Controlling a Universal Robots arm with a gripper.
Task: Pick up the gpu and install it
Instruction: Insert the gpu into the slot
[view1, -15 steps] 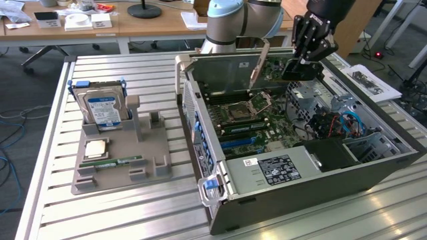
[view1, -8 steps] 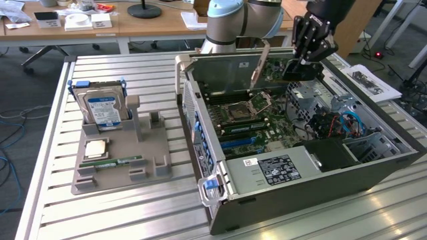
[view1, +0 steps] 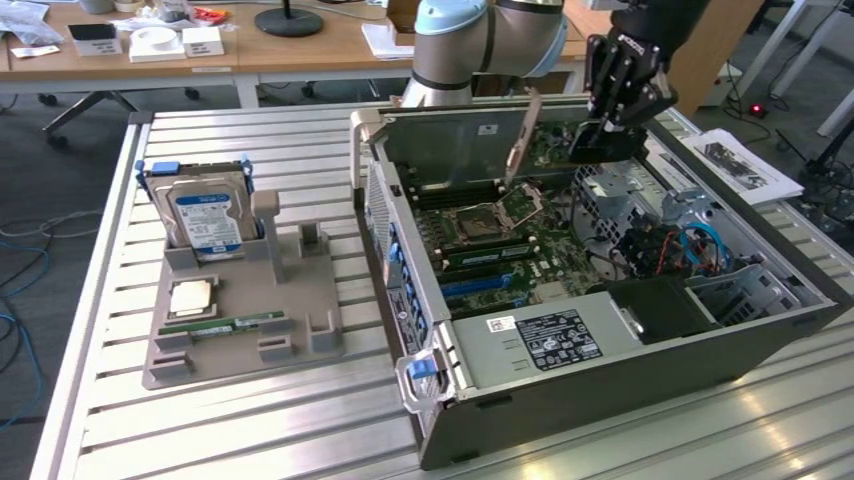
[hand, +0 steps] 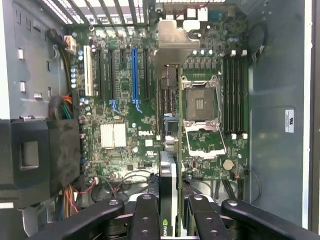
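Hand (hand: 171, 202) tight around gpu (hand: 167, 172), over motherboard (hand: 120, 112) between open CPU socket (hand: 200, 105) and blue slot (hand: 134, 70).

Open computer case (view1: 641, 400) on slatted table (view1: 267, 420), exterior view's right; motherboard (view1: 501, 250) lies inside it. Parts holder (view1: 240, 370) on table at exterior view's left: hard drive (view1: 207, 220) upright at far end, CPU (view1: 191, 297) and memory stick (view1: 224, 325) nearer. gpu (view1: 607, 145) in gripper (view1: 607, 125), above case's far end, over motherboard.
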